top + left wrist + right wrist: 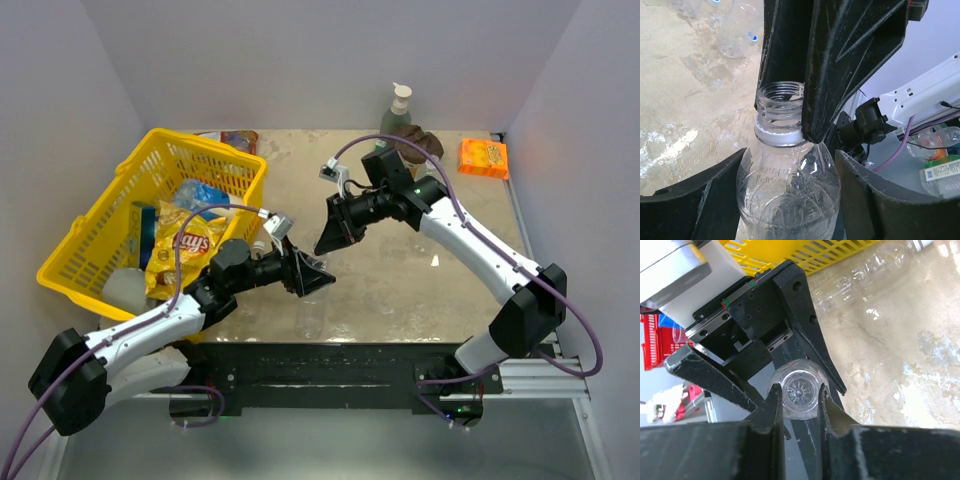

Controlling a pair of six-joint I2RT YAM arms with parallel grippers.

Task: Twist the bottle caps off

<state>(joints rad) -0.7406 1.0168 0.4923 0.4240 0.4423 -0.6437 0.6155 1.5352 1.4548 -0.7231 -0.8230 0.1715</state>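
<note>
My left gripper point(308, 272) is shut on the body of a clear ribbed bottle point(788, 170) and holds it tilted above the table; in the left wrist view the gripper point(789, 205) has a finger on each side of it. The bottle's threaded neck point(780, 100) is bare, with only a white ring below it and no cap on it. My right gripper point(328, 240) reaches down from above, and in the right wrist view point(800, 396) its fingers press on both sides of the open neck point(799, 392). A blue cap point(754, 36) sits on another bottle lying further off.
A yellow basket point(100, 215) with a chips bag stands at the left. Another clear bottle point(312, 316) lies by the basket point(865, 280). A green pump bottle point(398, 105) and an orange packet point(483, 157) are at the back.
</note>
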